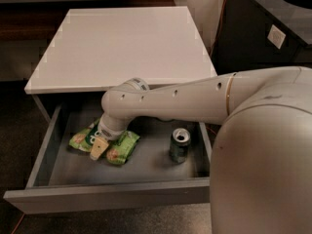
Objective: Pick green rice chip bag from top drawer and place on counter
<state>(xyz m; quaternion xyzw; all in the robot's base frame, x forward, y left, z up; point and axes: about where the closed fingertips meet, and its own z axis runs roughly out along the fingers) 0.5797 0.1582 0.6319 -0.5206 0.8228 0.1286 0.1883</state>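
Observation:
The green rice chip bag (pixel 122 148) lies flat on the grey floor of the open top drawer (pixel 112 195), in its left half. My gripper (pixel 98 148) reaches down into the drawer from the right and sits on the middle of the bag, covering part of it. The bag's ends show on either side of the gripper. The white counter (pixel 126 43) above the drawer has nothing on it.
A dark green drink can (pixel 179 144) stands upright in the right part of the drawer, near its right wall. A dark black cabinet (pixel 273 28) stands at the far right. My arm's large white body fills the lower right of the view.

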